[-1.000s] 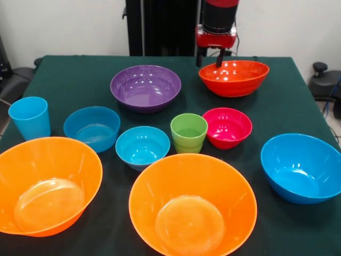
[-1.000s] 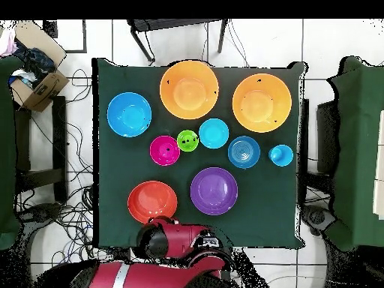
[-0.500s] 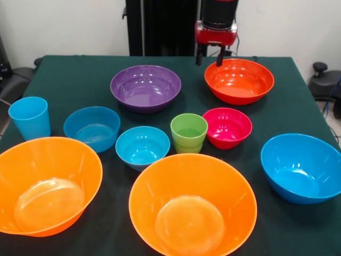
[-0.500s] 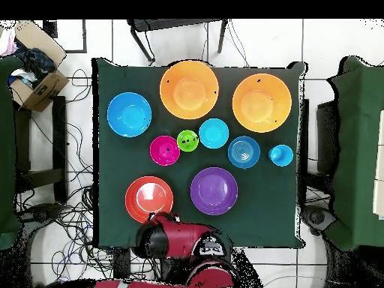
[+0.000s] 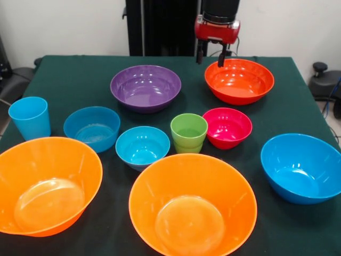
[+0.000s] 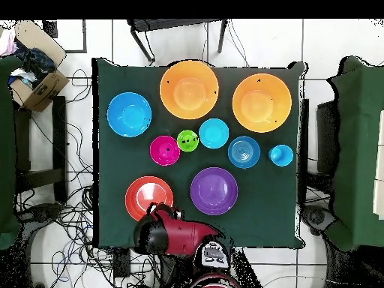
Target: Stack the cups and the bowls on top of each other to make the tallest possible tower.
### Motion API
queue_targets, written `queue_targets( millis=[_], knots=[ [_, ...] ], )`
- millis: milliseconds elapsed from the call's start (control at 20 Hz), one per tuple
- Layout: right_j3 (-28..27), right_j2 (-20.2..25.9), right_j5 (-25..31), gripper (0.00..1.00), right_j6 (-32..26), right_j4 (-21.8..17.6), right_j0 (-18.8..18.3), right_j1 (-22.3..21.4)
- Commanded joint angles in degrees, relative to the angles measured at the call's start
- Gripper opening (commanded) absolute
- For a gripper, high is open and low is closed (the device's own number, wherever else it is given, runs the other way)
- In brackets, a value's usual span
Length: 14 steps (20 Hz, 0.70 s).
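Since nothing is stacked yet, the two big orange bowls (image 5: 193,205) on the table (image 5: 74,74) should form my base. My pincer (image 5: 211,56) hangs parted, empty, over the red-orange bowl's (image 5: 240,81) far rim; I'd grip that rim squarely.
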Motion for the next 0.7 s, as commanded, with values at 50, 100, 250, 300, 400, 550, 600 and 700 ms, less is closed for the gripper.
queue_targets(
  millis=[50,100,250,300,400,550,600,700],
  knots=[
    [-0.54,4.03,-3.18,1.0,12.36,2.94,-0.46,3.07],
    [-0.78,3.96,-3.54,1.0,12.75,2.57,-0.44,3.57],
    [-1.14,3.47,-3.71,1.0,13.9,2.34,0.45,4.13],
    [-1.23,3.33,-3.87,1.0,14.21,2.16,0.57,4.3],
    [-1.62,3.22,-4.07,1.0,14.56,1.78,0.72,4.79],
    [-1.53,3.13,-4.57,1.0,15.1,1.35,1.25,5.21],
    [-1.63,3.2,-4.83,1.0,15.21,1.25,1.21,5.6],
    [-1.86,3.36,-5.56,1.0,15.44,1.08,1.13,6.52]
  ],
)
